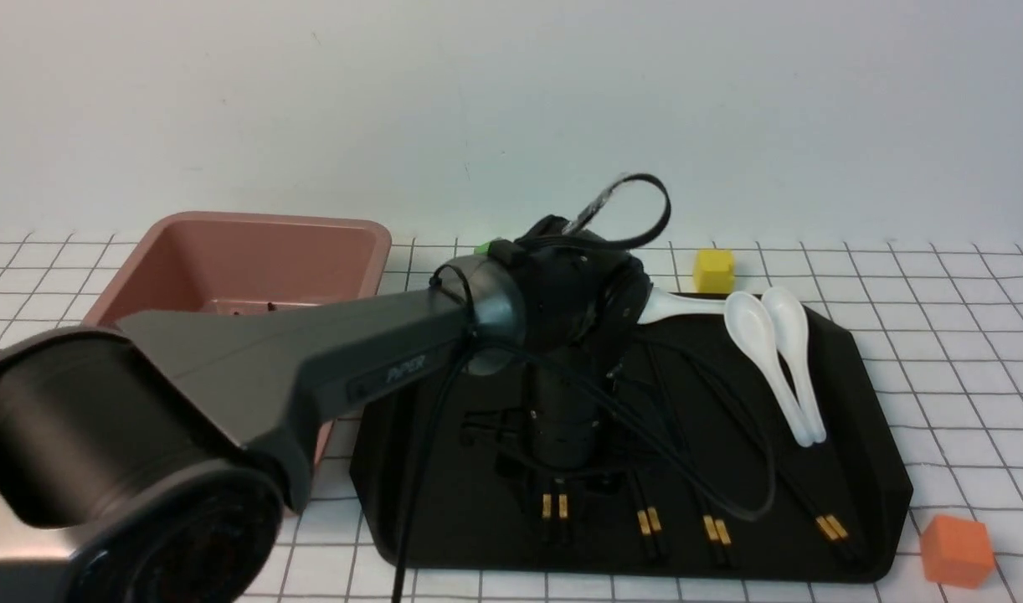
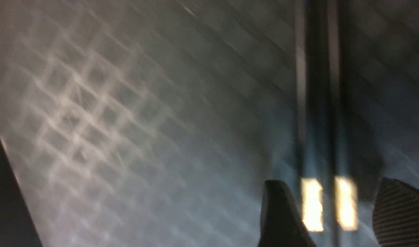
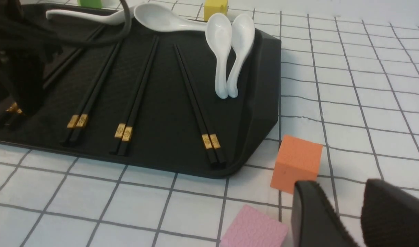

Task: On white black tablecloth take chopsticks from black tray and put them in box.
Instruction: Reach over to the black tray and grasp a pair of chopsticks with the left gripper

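Several pairs of black chopsticks with gold bands lie on the black tray [image 1: 855,469], which rests on the checked tablecloth [image 1: 963,368]. My left gripper [image 1: 555,490] points down at the leftmost pair [image 1: 553,507]. In the left wrist view it [image 2: 329,181] is open, with one finger on each side of that pair [image 2: 312,204] and small gaps between. The other pairs [image 3: 123,132] lie to the right. The pinkish-brown box [image 1: 252,251] stands at the back left. My right gripper [image 3: 346,206] is open and empty above the cloth, off the tray's right front corner.
White spoons [image 1: 779,352] lie on the tray's far right part. An orange cube [image 1: 955,548] and a pink cube [image 3: 254,228] sit on the cloth near my right gripper. A yellow cube [image 1: 714,270] and a green cube [image 1: 484,247] sit behind the tray.
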{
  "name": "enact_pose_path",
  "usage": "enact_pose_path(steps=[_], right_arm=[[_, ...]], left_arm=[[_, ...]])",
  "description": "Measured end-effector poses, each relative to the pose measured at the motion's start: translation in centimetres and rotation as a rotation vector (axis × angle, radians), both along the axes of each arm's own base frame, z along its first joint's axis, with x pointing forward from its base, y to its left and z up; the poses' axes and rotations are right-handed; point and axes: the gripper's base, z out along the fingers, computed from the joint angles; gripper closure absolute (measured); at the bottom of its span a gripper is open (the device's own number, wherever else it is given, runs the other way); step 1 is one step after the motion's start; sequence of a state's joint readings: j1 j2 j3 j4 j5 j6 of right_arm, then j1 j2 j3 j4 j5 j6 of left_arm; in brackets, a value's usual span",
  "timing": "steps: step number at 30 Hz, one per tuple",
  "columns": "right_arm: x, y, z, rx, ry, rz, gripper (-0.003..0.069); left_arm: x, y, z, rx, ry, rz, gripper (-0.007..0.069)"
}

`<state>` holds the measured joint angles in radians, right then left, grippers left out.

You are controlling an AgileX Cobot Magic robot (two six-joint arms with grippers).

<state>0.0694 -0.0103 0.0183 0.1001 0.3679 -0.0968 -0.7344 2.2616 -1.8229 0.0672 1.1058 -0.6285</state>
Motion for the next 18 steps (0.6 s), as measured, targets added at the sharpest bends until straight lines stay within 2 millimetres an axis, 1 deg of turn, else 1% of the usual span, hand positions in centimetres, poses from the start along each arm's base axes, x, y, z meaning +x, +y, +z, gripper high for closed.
enact_pose_path(steps=[2,4,6,8,10,12,13,14,15,16,17,18], right_arm=[[0.0,0.0,0.0,0.0,0.0,0.0,0.0419],[0.0,0.0,0.0,0.0,0.0,0.0,0.0419],[0.0,0.0,0.0,0.0,0.0,0.0,0.0419],[0.0,0.0,0.0,0.0,0.0,0.0,0.0419],[0.0,0.0,0.0,0.0,0.0,0.0,0.0419],[0.0,0.0,0.0,0.0,0.0,0.0,0.0419],[0.0,0.0,0.0,0.0,0.0,0.0,0.0419],[0.0,0.0,0.0,0.0,0.0,0.0,0.0419],[0.0,0.0,0.0,0.0,0.0,0.0,0.0419],[0.0,0.0,0.0,0.0,0.0,0.0,0.0419],[0.0,0.0,0.0,0.0,0.0,0.0,0.0419],[0.0,0.0,0.0,0.0,0.0,0.0,0.0419]], left_arm=[[0.2,-0.1,-0.3,0.003,-0.008,0.005,0.0254],[0.3,-0.2,-0.4,0.0,-0.012,0.008,0.0295],[0.3,-0.3,-0.5,-0.009,-0.004,0.015,0.0377],[0.1,-0.2,-0.2,-0.012,0.007,0.024,0.0517],[-0.2,0.1,0.3,0.008,0.026,0.032,0.0517],[-0.8,0.8,2.6,0.021,0.016,0.05,0.0497],[-0.9,0.9,3.3,0.018,0.002,0.05,0.0497],[-1.1,1.5,5.7,0.01,-0.047,0.052,0.0497],[-1.2,1.8,7.1,0.001,-0.08,0.052,0.0497],[-1.6,3.1,10.8,-0.027,-0.166,0.059,0.0497],[-2.0,4.2,13.4,-0.059,-0.215,0.071,0.0497],[-2.2,4.8,14.6,-0.075,-0.235,0.074,0.0497]])
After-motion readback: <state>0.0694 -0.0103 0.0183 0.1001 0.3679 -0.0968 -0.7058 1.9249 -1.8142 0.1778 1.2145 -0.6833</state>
